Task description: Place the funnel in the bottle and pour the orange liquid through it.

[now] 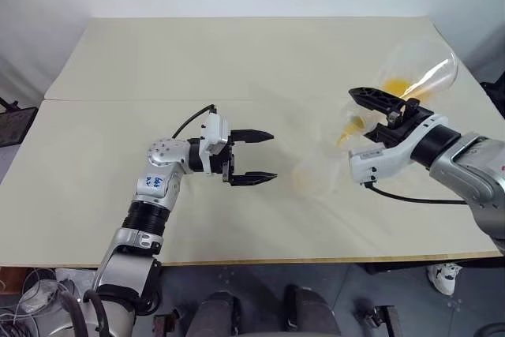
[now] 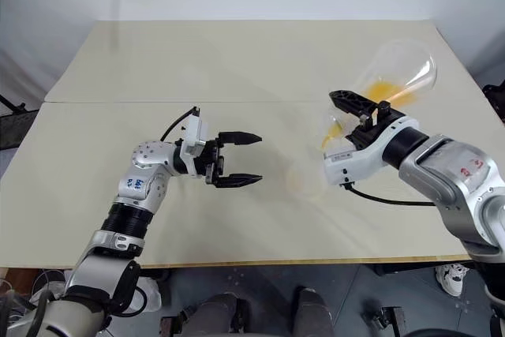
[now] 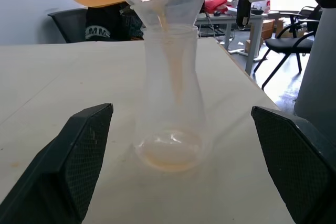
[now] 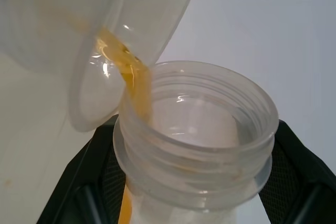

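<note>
Right hand grips tilted flask, pouring orange liquid through funnel into bottle; left hand stands wide, empty.

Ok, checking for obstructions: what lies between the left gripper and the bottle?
Nothing: only bare table, seen in the left wrist view between the open left gripper and the bottle.

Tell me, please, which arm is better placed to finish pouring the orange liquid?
Right: its tool holds the tilted flask, orange liquid running into the funnel on the bottle. Left tool is open, empty.
</note>
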